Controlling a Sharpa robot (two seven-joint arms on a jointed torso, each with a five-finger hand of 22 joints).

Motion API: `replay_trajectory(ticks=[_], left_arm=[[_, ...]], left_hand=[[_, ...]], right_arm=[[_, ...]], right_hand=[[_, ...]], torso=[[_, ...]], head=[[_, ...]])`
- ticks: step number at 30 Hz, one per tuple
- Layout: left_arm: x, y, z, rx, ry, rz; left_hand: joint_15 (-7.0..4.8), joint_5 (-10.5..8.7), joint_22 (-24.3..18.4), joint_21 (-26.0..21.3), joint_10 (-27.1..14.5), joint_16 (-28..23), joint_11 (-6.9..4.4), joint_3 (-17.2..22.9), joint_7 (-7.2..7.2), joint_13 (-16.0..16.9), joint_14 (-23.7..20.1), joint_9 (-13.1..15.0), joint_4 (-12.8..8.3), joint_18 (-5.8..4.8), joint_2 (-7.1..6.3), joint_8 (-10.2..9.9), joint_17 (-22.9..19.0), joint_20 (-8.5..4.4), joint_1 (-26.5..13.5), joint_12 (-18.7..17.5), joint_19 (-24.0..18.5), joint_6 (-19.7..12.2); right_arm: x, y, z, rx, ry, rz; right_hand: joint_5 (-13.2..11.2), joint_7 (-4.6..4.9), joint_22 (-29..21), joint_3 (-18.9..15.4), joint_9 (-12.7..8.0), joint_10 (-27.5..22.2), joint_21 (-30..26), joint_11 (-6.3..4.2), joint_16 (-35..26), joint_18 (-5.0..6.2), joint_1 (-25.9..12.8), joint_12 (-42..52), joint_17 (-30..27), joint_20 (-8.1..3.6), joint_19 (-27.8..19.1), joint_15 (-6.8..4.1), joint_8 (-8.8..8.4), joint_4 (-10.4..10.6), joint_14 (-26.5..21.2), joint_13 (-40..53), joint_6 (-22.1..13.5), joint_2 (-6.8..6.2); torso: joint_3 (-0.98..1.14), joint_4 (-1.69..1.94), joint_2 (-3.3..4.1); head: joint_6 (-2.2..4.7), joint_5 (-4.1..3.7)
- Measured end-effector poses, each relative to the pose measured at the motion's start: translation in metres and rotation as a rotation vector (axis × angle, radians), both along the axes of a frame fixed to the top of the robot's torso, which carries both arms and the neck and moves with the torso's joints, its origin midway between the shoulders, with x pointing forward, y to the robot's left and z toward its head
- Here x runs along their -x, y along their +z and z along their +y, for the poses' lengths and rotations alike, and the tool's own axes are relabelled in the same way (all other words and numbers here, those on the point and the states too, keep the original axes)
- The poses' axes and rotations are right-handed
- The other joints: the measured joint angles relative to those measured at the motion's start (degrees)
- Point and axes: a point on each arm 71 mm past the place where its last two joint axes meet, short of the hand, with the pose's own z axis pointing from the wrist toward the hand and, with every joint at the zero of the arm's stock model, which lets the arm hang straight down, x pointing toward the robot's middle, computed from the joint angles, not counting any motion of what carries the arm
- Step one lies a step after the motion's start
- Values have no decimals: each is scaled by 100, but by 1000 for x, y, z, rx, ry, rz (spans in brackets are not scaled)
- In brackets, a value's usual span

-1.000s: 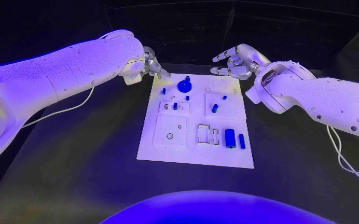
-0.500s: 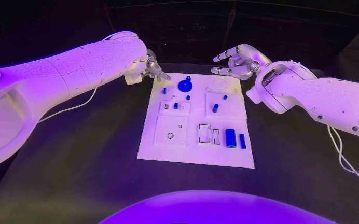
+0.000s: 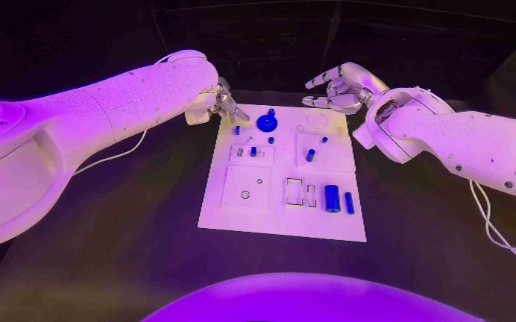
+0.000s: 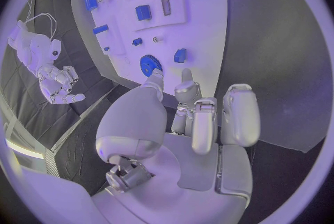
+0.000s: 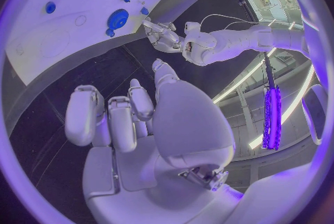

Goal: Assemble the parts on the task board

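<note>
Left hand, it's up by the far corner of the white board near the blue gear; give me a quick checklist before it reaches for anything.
1. Left hand holds nothing: ok, its fingers are bare in the left wrist view.
2. Blue gear free to take: ok, nothing touches it.
3. Right hand off the board: ok, it hovers past the far edge, holding nothing.
4. Small blue peg beside the gear out of the way: cannot tell.
5. Big blue cylinder lying near the board's near edge: ok.

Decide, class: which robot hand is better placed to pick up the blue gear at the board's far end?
Probably the left robot hand: empty, it hovers at the task board's far left corner beside the blue gear. The right robot hand sits beyond the far right corner.
</note>
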Motion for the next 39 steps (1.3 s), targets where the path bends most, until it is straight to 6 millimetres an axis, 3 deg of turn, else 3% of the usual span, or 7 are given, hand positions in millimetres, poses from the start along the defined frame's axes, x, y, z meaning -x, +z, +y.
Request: replay_trajectory(ticks=[12,20,39], left_arm=[[1,-6,-2,-10,-16,31],[2,-9,-3,-15,-28,51],[4,-12,-5,-20,-39,65]], left_hand=[[0,0,-1,0,0,0,0,-53,-9,-1,0,-63,-54,0,136,0,0,0,136,0,0,8],[0,0,-1,0,0,0,0,-70,12,-4,0,-93,-72,0,148,-26,0,0,196,0,0,28],[0,0,3,0,-1,0,0,29,11,-22,0,-215,-266,0,411,-49,0,0,569,0,0,68]], right_arm=[[0,0,1,0,2,1],[-1,0,1,0,2,1],[-1,0,2,0,4,2]], right_hand=[[0,0,0,0,0,0,0,0,0,0,0,0,0,0,0,0,0,0,0,0,0,0],[0,0,-6,0,0,0,0,0,0,0,0,0,3,0,0,0,0,0,0,0,0,0],[0,0,-6,0,0,0,0,0,0,0,0,0,3,0,0,0,0,0,0,0,0,0]], torso=[[1,4,-3],[1,4,-3],[2,4,-3]], head=[[-12,-2],[-15,7],[-45,-3]])
